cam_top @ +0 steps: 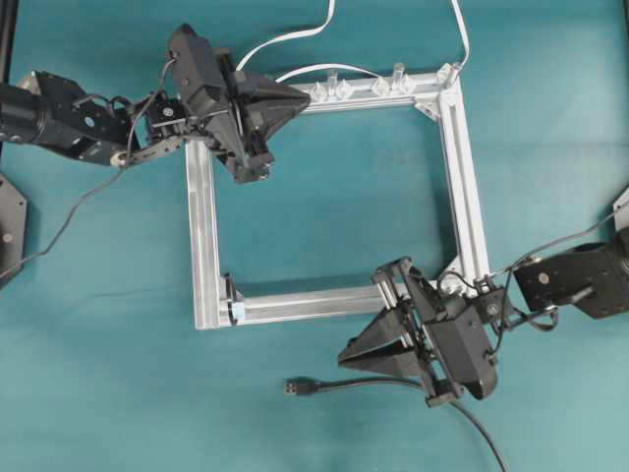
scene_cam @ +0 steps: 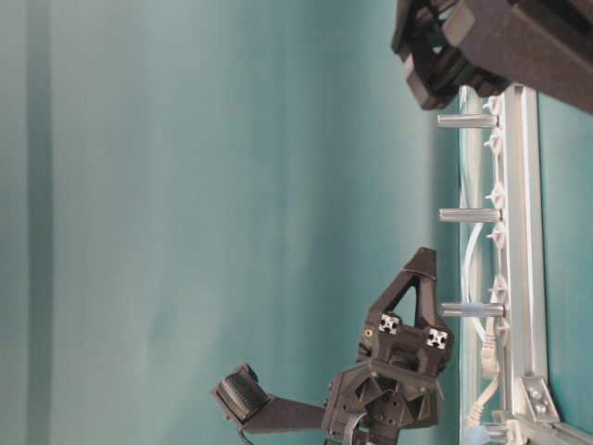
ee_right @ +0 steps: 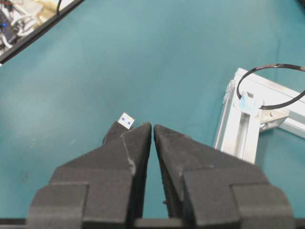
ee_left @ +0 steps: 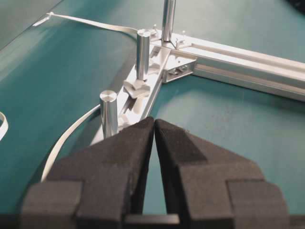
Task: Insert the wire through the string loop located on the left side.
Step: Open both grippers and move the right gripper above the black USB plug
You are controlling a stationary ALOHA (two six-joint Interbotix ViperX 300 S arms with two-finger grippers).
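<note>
1. A flat teal table [cam_top: 118, 393] fills every view, and on it lies a square aluminium frame [cam_top: 203, 236] with four upright metal posts [ee_left: 143, 53] and a white cable [cam_top: 295, 37] along its far rail.

2. Nothing of the task appears done. The wire [cam_top: 369, 384] lies loose on the table in front of the frame's near rail, gripped by nobody and well apart from the string loop [ee_right: 276, 86].

3. The string loop stands at the near left corner of the frame, with a pale-blue bit [ee_right: 247, 101] at its base on the rail. In the right wrist view it reads as a thin dark ring rising from that corner; overhead it shows as a small dark loop.

4. The wire's long axis runs roughly left to right across the overhead view. Its plug [cam_top: 300, 387] forms the left end, metal tip pointing left, toward the loop's side of the table; the cable trails right and curves off the bottom edge.

5. The left gripper [ee_left: 154, 125] has its jaws pressed together on nothing and hangs over the frame's far left corner.

6. The right gripper [ee_right: 152, 130] shows its pads nearly touching, also empty, above the table just beside the plug.

7. Still to come, by my reading: seize the wire near the plug, carry it to the near left corner, and thread the tip through the ring.
</note>
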